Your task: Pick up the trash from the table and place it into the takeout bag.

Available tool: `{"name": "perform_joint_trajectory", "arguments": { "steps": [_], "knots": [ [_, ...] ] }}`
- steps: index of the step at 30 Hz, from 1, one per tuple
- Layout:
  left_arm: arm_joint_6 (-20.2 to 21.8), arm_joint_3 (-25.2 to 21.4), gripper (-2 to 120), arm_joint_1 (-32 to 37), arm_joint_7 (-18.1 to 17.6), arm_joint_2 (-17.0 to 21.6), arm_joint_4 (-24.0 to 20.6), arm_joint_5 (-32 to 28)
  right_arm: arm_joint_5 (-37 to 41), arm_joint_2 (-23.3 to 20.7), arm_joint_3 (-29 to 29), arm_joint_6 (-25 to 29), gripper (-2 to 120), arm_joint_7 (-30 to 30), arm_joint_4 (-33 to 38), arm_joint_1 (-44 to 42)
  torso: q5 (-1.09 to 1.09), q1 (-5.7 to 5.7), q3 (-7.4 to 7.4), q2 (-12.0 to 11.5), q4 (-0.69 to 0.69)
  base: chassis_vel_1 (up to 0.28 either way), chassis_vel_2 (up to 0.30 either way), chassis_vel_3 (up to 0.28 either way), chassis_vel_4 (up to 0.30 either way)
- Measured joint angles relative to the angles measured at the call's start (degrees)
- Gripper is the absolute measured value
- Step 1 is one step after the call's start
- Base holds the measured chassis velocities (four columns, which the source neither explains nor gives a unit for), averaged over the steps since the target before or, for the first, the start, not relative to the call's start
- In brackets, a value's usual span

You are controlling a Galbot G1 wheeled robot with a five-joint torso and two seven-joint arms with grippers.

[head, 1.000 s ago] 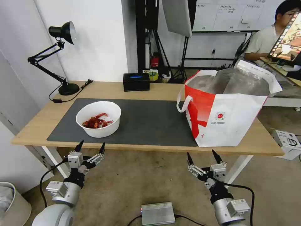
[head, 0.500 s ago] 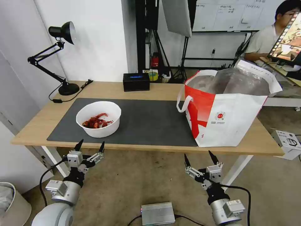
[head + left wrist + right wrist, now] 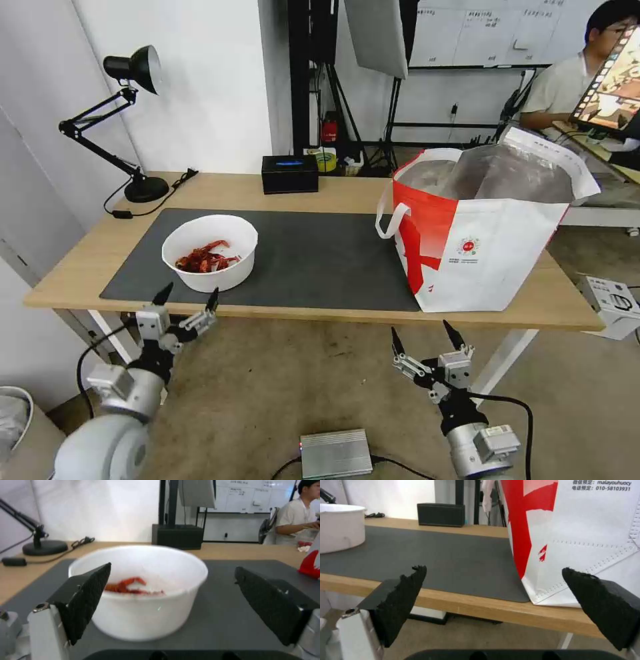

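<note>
Jaws spread wide and empty, the left gripper [image 3: 186,305] has risen to the bench [image 3: 80,257] edge, facing the white bowl [image 3: 209,253] of crayfish shells on the mat. That looks like the approach. The right gripper [image 3: 427,339], open too, hangs below the takeout bag [image 3: 480,260].

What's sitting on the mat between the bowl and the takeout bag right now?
Nothing: in the head view the dark mat is bare between the white bowl and the takeout bag. The black box stands behind that stretch, off the mat.

Light-wood table [image 3: 87,257]: grey mat [image 3: 320,260], bowl [image 3: 210,253], takeout bag [image 3: 480,247], lamp [image 3: 130,120], black box [image 3: 289,174].
</note>
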Motion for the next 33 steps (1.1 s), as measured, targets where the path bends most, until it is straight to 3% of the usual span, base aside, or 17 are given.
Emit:
{"name": "perform_joint_trajectory", "arguments": {
  "steps": [3,4,8,9,11,13,16,17,20,21,24,33],
  "knots": [
    [4.45,-0.41,100,-3.14,-3.22,6.48,-1.09,-5.98,0.01,0.00,0.01,0.02,100,0.01,0.00,0.01,-0.01,0.01,0.00,0.00,0.00,0.000,0.000,0.000,0.000],
    [4.45,-0.41,100,-3.14,-3.22,6.48,-1.09,-5.98,0.01,0.00,0.01,0.02,100,0.01,0.00,0.01,-0.01,0.01,0.00,0.00,0.00,0.000,0.000,0.000,0.000],
    [10.18,0.28,100,-9.28,-9.70,14.99,-0.21,-13.81,0.02,-0.01,0.01,0.03,100,0.02,0.00,0.02,0.00,0.01,0.00,0.00,0.01,0.000,0.000,0.000,0.000],
    [10.18,0.28,100,-9.28,-9.70,14.99,-0.21,-13.81,0.02,-0.01,0.01,0.03,100,0.02,0.00,0.02,0.00,0.01,0.00,0.00,0.01,0.000,0.000,0.000,0.000],
    [13.38,2.49,100,-14.78,-13.77,19.06,2.18,-19.11,0.03,-0.01,0.02,0.04,100,0.03,0.00,0.02,-0.01,0.01,0.01,0.00,0.00,0.000,0.000,0.000,0.000],
    [14.30,3.40,100,-16.78,-15.24,20.18,3.10,-20.99,0.03,-0.01,0.02,0.04,100,0.03,0.00,0.02,-0.01,0.01,0.01,0.00,-0.01,0.000,0.000,0.000,0.000],
    [19.48,8.16,100,-25.12,-21.03,23.28,7.38,-28.35,0.05,-0.01,0.02,0.04,100,0.03,0.00,0.02,-0.01,0.01,0.01,0.00,0.00,0.000,0.000,0.000,0.000],
    [19.48,8.16,100,-25.12,-21.03,23.28,7.38,-28.35,0.05,-0.01,0.02,0.04,100,0.03,0.00,0.02,-0.01,0.01,0.01,0.00,0.00,0.000,0.000,0.000,0.000],
    [26.16,11.89,100,-32.17,-22.52,24.27,11.45,-33.42,0.06,-0.01,0.02,0.04,100,0.03,0.00,0.02,-0.02,0.01,0.01,-0.01,0.00,0.000,0.000,0.000,0.000],
    [26.16,11.89,100,-32.17,-22.52,24.27,11.45,-33.42,0.06,-0.01,0.02,0.04,100,0.03,0.00,0.02,-0.02,0.01,0.01,-0.01,0.00,0.000,0.000,0.000,0.000],
    [33.95,13.97,100,-38.00,-22.25,24.47,14.68,-37.46,0.07,-0.01,0.02,0.04,100,0.03,0.01,0.02,-0.02,0.01,0.01,0.00,0.00,0.000,0.000,0.000,0.000],
    [35.47,19.45,100,-46.24,-21.36,25.88,21.87,-43.46,0.09,-0.01,0.02,0.04,100,0.04,0.01,0.02,0.00,0.01,0.01,0.00,-0.01,0.000,0.000,0.000,0.000]
  ]
}}
